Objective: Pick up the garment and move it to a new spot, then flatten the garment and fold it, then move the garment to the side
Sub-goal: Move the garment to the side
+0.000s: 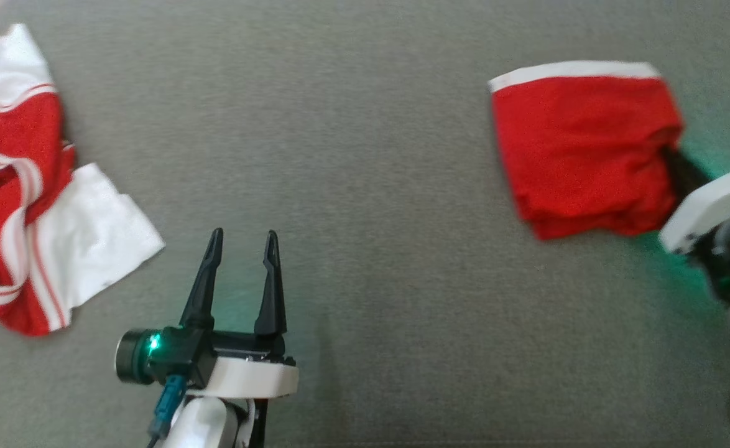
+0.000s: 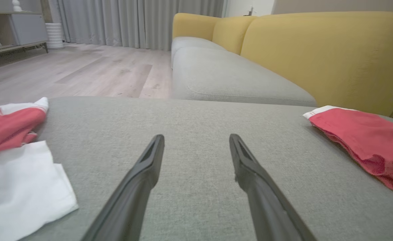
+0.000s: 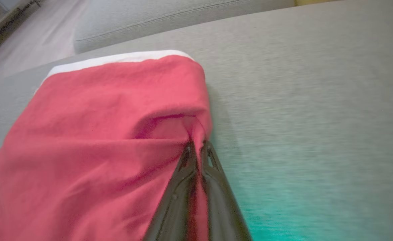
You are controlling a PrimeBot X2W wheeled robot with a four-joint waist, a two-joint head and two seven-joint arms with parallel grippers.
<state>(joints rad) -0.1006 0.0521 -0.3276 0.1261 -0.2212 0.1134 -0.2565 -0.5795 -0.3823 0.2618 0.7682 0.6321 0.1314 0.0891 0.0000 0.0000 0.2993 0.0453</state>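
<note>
A folded red garment (image 1: 582,146) with a white band along its far edge lies on the grey cushion at the right. It also shows as the red garment (image 2: 364,144) and, up close, the red garment (image 3: 99,144). My right gripper (image 3: 196,145) is shut on the garment's right edge, pinching a fold of red cloth. In the head view the right gripper (image 1: 673,163) reaches into that edge from the lower right, its tips hidden by cloth. My left gripper (image 1: 244,239) stands open over bare cushion, well left of the garment. Its fingers (image 2: 149,160) hold nothing.
A crumpled red and white garment (image 1: 23,205) lies at the left edge of the grey cushion (image 1: 365,186). Beyond the cushion stand a yellow sofa back (image 2: 317,50), another grey seat (image 2: 230,77) and wooden floor (image 2: 82,70).
</note>
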